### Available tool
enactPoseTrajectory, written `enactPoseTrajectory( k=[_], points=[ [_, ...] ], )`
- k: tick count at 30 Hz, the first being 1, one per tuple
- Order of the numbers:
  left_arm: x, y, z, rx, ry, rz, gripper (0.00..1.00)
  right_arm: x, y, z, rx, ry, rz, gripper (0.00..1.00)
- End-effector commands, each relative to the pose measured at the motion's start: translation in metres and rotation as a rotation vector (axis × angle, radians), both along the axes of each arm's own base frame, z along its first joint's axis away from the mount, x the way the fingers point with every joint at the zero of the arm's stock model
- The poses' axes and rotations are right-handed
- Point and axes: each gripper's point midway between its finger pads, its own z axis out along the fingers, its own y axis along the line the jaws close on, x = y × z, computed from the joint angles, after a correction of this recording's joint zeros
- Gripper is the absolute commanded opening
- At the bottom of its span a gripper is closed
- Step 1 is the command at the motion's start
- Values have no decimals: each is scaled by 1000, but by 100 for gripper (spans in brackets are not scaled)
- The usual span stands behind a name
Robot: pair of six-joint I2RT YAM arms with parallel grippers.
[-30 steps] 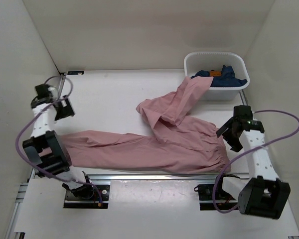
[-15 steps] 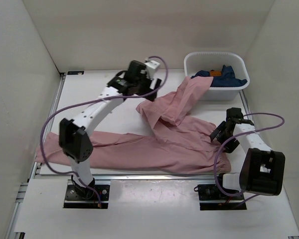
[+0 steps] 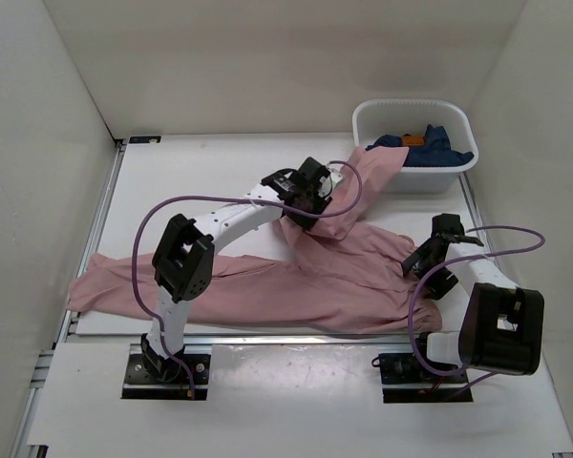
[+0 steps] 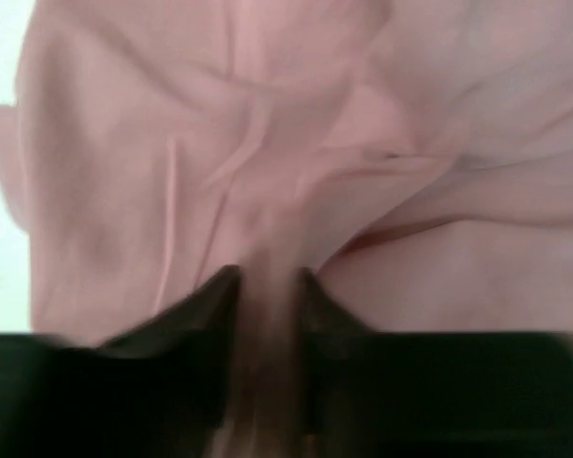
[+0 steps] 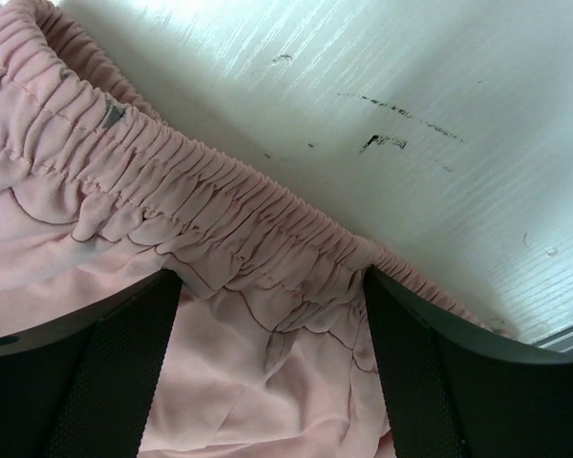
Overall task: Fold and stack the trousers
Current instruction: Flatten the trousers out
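The dusty-pink trousers (image 3: 334,281) lie across the front of the table. One leg runs left to the table edge, and the other is doubled back toward the bin. My left gripper (image 3: 315,197) is at the middle of that doubled-back leg. In the left wrist view my left gripper (image 4: 267,286) is shut on a bunched ridge of the trousers (image 4: 267,143), with pink cloth filling the narrow gap. My right gripper (image 3: 434,256) is at the waist end. My right gripper (image 5: 272,286) is open, its fingers (image 5: 124,353) straddling the gathered elastic waistband (image 5: 220,196).
A white bin (image 3: 420,178) stands at the back right with dark blue garments (image 3: 437,148) and an orange patch inside. The trouser leg tip rests over its front rim. White walls close in left, right and back. A metal rail (image 3: 286,336) runs along the front.
My left arm swung from the far left to the middle of the table and closed on the doubled-back leg. My right gripper dropped toward the waistband and stayed open.
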Motion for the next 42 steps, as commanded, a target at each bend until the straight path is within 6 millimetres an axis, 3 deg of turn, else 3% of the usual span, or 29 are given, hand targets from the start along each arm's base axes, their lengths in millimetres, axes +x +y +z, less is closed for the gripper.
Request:
enactPoseTrajectory(
  k=[1, 2, 4, 6, 7, 8, 9, 10, 11, 12, 14, 15, 18, 21, 22, 24, 25, 26, 27, 28, 29, 30, 32, 33, 35, 36, 39, 41, 42],
  points=[
    [14, 27, -9, 120, -66, 82, 33, -16, 5, -26, 29, 70, -35, 80],
    [19, 34, -13, 155, -86, 107, 14, -18, 4, -29, 22, 86, -37, 78],
    [27, 47, 1, 137, -102, 140, 14, -22, 4, -35, 25, 121, -38, 75],
    [36, 65, 18, 88, -102, 174, 14, -28, 3, -42, 19, 164, -39, 63],
    [36, 74, 44, 34, -125, 186, 14, -30, 3, -44, 20, 177, -39, 58],
    [45, 97, 53, 0, -115, 227, 14, -28, 1, -44, 10, 178, -41, 50],
    [31, 103, 47, -58, -38, 194, 14, -28, 1, -44, 9, 179, -32, 47],
    [23, 116, 66, -126, -36, 193, 14, -28, -1, -44, -2, 180, -33, 44],
    [23, 143, 63, -154, 4, 234, 19, -26, -1, -44, -2, 181, -33, 42],
    [-1, 150, 40, -182, 106, 214, 25, -22, -2, -42, -4, 172, -23, 42],
    [-24, 168, 33, -204, 154, 229, 32, -19, -3, -42, -16, 175, -3, 42],
    [-48, 178, 8, -165, 226, 240, 48, -18, 0, -40, -19, 174, 22, 42],
    [-72, 184, -6, -124, 263, 236, 82, -8, 2, -33, -64, 159, 86, 44],
    [-65, 169, 8, -122, 212, 199, 95, -2, 6, -26, -88, 154, 118, 46],
    [-46, 159, 31, -145, 147, 190, 97, 4, 6, -23, -89, 140, 117, 46],
    [-21, 141, 36, -138, 117, 180, 100, 4, 7, -23, -80, 139, 119, 46],
    [6, 133, 61, -160, 41, 190, 100, 8, 7, -21, -81, 129, 118, 46],
    [21, 127, 65, -161, 21, 196, 100, 6, 7, -23, -82, 140, 128, 46],
    [38, 121, 45, -129, 48, 208, 100, 4, 9, -23, -82, 151, 137, 46],
    [63, 115, 62, -140, -17, 225, 100, 7, 9, -21, -84, 142, 146, 46],
    [73, 107, 58, -129, -25, 224, 100, 6, 9, -23, -83, 152, 146, 47],
    [86, 103, 29, -91, 9, 236, 100, 6, 8, -23, -85, 154, 155, 47],
    [101, 82, 27, -75, -28, 225, 100, 6, 8, -23, -85, 154, 155, 47],
    [101, 70, 0, -47, 9, 206, 100, 2, 8, -25, -83, 173, 156, 47],
    [106, 52, -7, -70, 18, 177, 100, 3, 8, -24, -83, 181, 156, 47],
    [108, 48, -25, -62, 49, 169, 100, 2, 8, -26, -82, 192, 157, 47],
    [114, 30, -30, -96, 57, 137, 100, 2, 5, -26, -103, 204, 163, 48],
    [117, 28, -50, -79, 79, 138, 100, 2, 5, -26, -103, 204, 163, 48],
    [115, 26, -55, -85, 95, 129, 94, 0, 5, -26, -102, 213, 164, 48]
  ],
)
